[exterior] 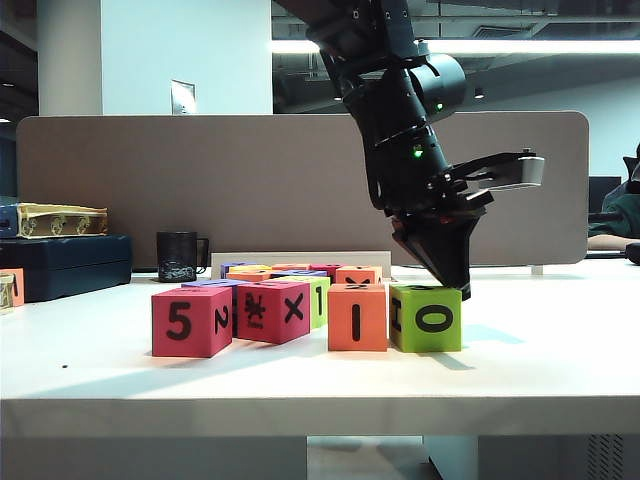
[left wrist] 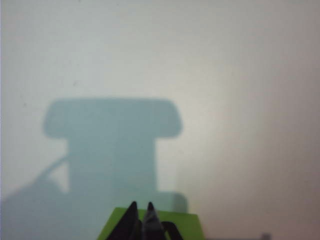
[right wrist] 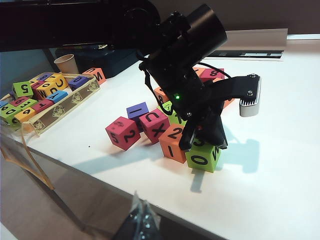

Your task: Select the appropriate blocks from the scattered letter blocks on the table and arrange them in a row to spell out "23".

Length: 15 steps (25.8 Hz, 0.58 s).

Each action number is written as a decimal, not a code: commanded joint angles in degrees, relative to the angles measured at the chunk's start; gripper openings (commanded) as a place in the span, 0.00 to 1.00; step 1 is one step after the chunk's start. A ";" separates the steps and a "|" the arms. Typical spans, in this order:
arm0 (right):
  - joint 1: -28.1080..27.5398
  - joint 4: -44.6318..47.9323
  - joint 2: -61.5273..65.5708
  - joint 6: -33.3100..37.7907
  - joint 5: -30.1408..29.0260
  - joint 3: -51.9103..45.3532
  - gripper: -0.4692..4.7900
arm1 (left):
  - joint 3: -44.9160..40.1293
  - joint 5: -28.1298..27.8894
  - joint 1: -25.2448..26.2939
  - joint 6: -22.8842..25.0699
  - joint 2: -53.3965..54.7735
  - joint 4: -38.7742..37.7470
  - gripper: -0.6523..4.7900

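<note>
An orange block (exterior: 357, 317) with a black "I" on its front stands in a row with a lime green block (exterior: 427, 318) marked "O", near the front of the white table (exterior: 300, 385). From the right wrist view the orange block (right wrist: 172, 142) has a "2" on top, and the green block (right wrist: 202, 157) is partly hidden by the arm. My left gripper (exterior: 457, 287) points down at the green block's top far right edge, shut, with nothing between its fingers. In the left wrist view its tips (left wrist: 141, 206) sit together over the green block (left wrist: 185, 226). My right gripper (right wrist: 142, 206) is shut, off the table's front edge.
A red "5" block (exterior: 190, 322) and a pink-red "X" block (exterior: 283, 310) stand left of the orange one, with more blocks (exterior: 300, 272) behind. A black mug (exterior: 178, 256) and dark case (exterior: 65, 265) are at the back left. A tray of blocks (right wrist: 60, 112) lies at the table's side.
</note>
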 commanded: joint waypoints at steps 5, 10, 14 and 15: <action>-0.02 0.70 -0.55 -0.17 0.07 0.11 0.09 | 0.11 -1.38 -0.20 0.24 -0.04 -4.42 0.15; -0.02 0.70 -0.55 -0.17 0.07 0.11 0.09 | 0.26 -1.97 -0.46 0.24 -0.20 -2.99 0.15; -0.02 0.68 -0.55 -0.17 0.07 0.11 0.09 | 0.26 -1.46 -1.95 0.07 -0.28 -3.37 0.15; -0.02 0.68 -0.55 -0.17 0.04 0.11 0.09 | 0.26 -1.53 -2.14 0.11 -0.28 -3.96 0.15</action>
